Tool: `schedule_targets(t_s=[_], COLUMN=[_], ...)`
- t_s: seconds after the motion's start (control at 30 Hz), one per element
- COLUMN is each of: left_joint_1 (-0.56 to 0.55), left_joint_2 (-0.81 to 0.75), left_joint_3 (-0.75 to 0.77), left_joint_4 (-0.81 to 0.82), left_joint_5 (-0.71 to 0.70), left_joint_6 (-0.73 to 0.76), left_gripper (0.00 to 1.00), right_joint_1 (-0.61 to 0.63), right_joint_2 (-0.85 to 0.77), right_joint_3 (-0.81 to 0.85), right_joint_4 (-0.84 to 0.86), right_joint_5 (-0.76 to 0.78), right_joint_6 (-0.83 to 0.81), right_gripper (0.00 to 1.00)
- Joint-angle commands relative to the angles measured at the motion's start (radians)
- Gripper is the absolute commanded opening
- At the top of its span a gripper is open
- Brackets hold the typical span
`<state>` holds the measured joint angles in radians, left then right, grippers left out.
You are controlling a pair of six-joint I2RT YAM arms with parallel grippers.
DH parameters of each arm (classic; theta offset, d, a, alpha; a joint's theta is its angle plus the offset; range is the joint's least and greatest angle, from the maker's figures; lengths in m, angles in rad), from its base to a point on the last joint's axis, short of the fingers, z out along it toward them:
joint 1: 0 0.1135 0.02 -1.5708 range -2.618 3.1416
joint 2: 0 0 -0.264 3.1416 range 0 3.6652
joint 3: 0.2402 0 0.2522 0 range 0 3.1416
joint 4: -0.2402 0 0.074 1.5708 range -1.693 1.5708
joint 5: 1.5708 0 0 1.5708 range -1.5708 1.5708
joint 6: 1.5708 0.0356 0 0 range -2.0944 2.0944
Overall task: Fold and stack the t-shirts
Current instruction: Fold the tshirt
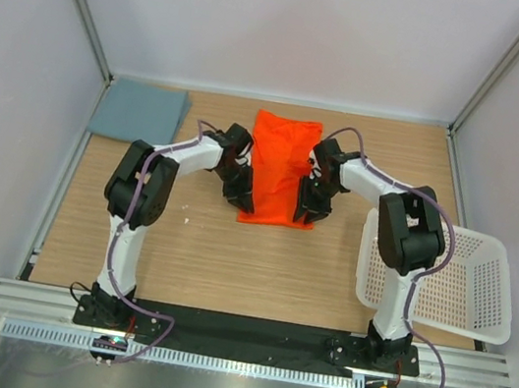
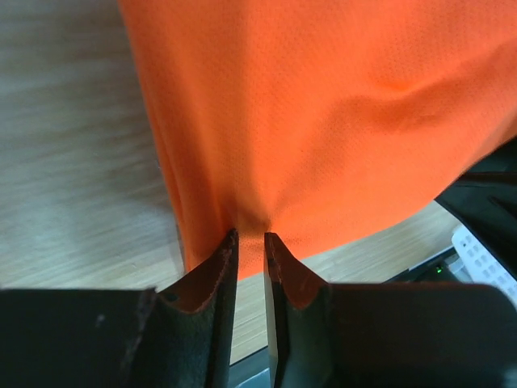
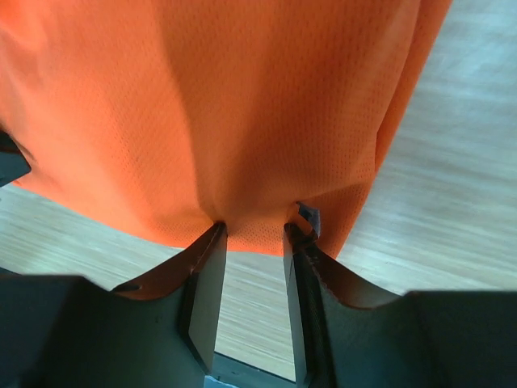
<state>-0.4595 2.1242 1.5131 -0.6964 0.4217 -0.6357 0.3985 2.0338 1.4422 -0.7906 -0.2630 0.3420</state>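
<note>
The orange t-shirt (image 1: 280, 163) lies folded into a long strip in the middle of the table, running from far to near. My left gripper (image 1: 242, 200) is at its near left corner and my right gripper (image 1: 304, 212) at its near right corner. In the left wrist view the jaws (image 2: 251, 236) are nearly closed, pinching the shirt's near edge (image 2: 323, 113). In the right wrist view the jaws (image 3: 254, 229) stand a little wider, with the edge of the orange fabric (image 3: 226, 105) loose between the tips. The grey-blue t-shirt (image 1: 139, 111) lies folded flat at the far left.
A white perforated basket (image 1: 454, 281) stands at the right, beside the right arm and overhanging the table's edge. Grey walls close in the table on the left, right and far sides. A black strip and metal rail run along the near edge.
</note>
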Motion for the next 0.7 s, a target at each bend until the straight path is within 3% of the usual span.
schedule_targets(t_s=[0.0, 0.13, 0.4, 0.53, 0.67], left_joint_1=[-0.036, -0.071, -0.174, -0.174, -0.169], left_joint_2=[-0.041, -0.127, -0.381, -0.501, -0.529], left_joint_3=[-0.074, -0.245, -0.496, -0.501, -0.412], left_joint_4=[0.023, 0.070, 0.072, 0.040, 0.044], left_joint_5=[-0.050, -0.070, -0.086, -0.087, -0.084], left_joint_6=[0.031, 0.007, -0.047, -0.033, -0.012], left_gripper=[0.20, 0.20, 0.20, 0.25, 0.30], right_joint_1=[0.028, 0.054, 0.117, 0.114, 0.102], right_joint_2=[-0.046, -0.118, -0.457, -0.593, -0.577], right_joint_3=[-0.132, -0.276, -0.580, -0.553, -0.447], right_joint_4=[0.068, 0.111, 0.107, -0.007, -0.025], right_joint_5=[0.038, 0.019, -0.045, -0.012, -0.018], right_joint_6=[-0.012, 0.023, 0.114, 0.069, 0.032], right_gripper=[0.42, 0.42, 0.42, 0.47, 0.57])
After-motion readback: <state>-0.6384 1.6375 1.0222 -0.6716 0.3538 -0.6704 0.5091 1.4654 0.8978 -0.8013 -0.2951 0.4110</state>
